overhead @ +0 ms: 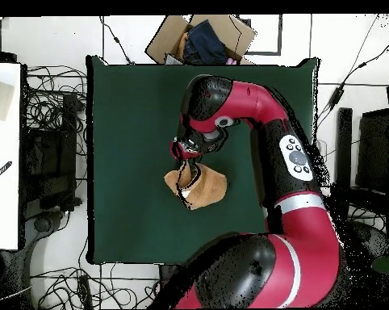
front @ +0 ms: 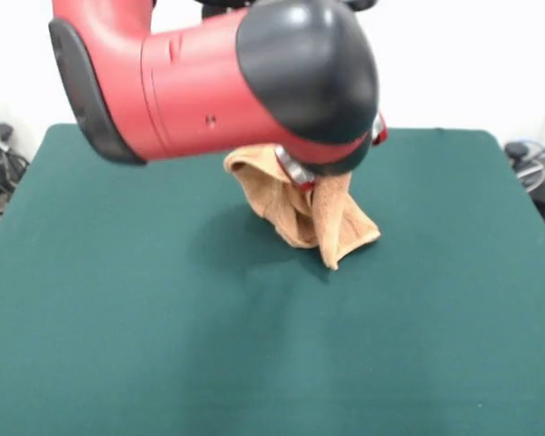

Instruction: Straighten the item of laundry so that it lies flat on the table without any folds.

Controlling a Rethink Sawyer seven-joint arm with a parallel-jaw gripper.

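overhead view: arm point(overhead: 262, 121) hides claw, grip unclear; bunched towel point(overhead: 202, 187) beneath; cardboard box point(overhead: 202, 36) beyond table point(overhead: 133, 129).

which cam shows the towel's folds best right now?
Front view. The towel hangs bunched beneath the arm, its vertical folds and lower corner plain against the table. Overhead shows only a small crumpled tan patch, its upper edge hidden under the arm.

The arm's point(front: 218, 82) bulk hides the towel's point(front: 300, 213) top and whatever grips it; the surface's point(front: 118, 345) near edge is cropped.
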